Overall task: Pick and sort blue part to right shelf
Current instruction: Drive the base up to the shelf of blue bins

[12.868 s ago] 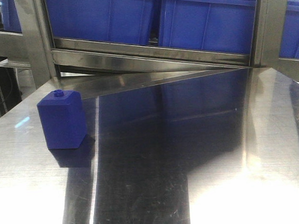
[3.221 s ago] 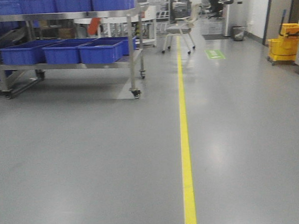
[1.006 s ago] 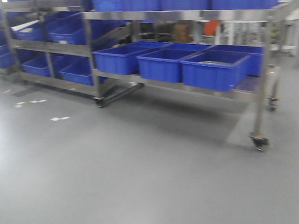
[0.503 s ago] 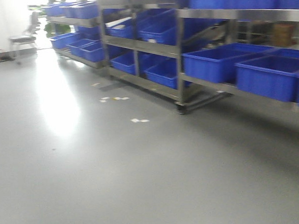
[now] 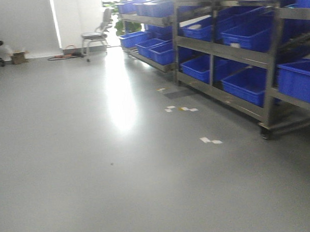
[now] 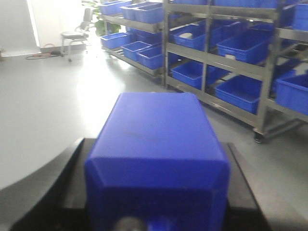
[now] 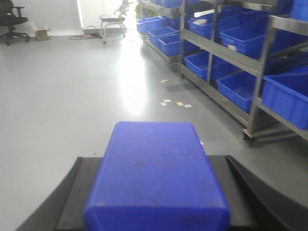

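Observation:
In the left wrist view a blue part (image 6: 159, 125), a block with bevelled edges, fills the space between the black fingers (image 6: 72, 163) of my left gripper (image 6: 156, 144), which is shut on it. In the right wrist view a second blue part (image 7: 156, 178) sits the same way between the black fingers (image 7: 240, 183) of my right gripper (image 7: 155, 161), also shut on it. Both are held above a grey floor. Neither gripper nor part shows in the front view. Steel shelves with blue bins (image 5: 244, 36) stand on the right.
The shelving row (image 6: 231, 53) on wheels runs along the right side into the distance. Open grey floor (image 5: 95, 148) lies ahead and left, with small tape marks (image 5: 211, 141). A chair (image 5: 93, 36) stands at the back by a bright doorway, and an office chair (image 7: 12, 19) at far left.
The front view has swung left along the shelving: the shelves slid to the right of the frame and the office chair at far left came into view.

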`<act>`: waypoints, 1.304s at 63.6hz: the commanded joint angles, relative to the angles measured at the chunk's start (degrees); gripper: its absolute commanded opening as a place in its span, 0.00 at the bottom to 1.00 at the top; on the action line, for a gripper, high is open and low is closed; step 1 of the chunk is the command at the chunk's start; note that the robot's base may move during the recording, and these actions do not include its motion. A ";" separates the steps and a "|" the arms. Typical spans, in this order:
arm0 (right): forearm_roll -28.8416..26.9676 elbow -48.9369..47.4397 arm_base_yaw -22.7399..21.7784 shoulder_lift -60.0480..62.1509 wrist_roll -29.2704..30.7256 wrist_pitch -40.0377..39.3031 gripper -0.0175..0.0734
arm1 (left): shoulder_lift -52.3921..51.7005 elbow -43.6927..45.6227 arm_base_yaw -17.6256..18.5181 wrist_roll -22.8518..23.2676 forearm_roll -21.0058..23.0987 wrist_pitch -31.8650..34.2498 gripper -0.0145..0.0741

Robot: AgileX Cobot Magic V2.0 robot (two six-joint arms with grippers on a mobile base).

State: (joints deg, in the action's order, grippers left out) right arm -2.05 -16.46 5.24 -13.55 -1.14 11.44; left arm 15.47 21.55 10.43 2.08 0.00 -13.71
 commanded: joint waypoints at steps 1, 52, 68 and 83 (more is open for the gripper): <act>0.20 -1.73 -0.32 -0.45 0.37 -5.35 0.67 | 0.35 1.64 -0.01 0.45 0.00 5.41 0.54; 0.20 -1.73 -0.32 -0.45 0.37 -5.35 0.67 | 0.35 1.64 -0.01 0.45 0.00 5.41 0.54; 0.20 -1.73 -0.32 -0.45 0.37 -5.35 0.67 | 0.35 1.64 -0.01 0.45 0.00 5.41 0.54; 0.20 -1.73 -0.32 -0.45 0.37 -5.35 0.67 | 0.35 1.64 -0.01 0.45 0.00 5.41 0.54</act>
State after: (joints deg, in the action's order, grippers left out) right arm -2.05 -16.46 5.24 -13.55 -1.14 11.44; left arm 15.47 21.55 10.42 2.08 0.00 -13.71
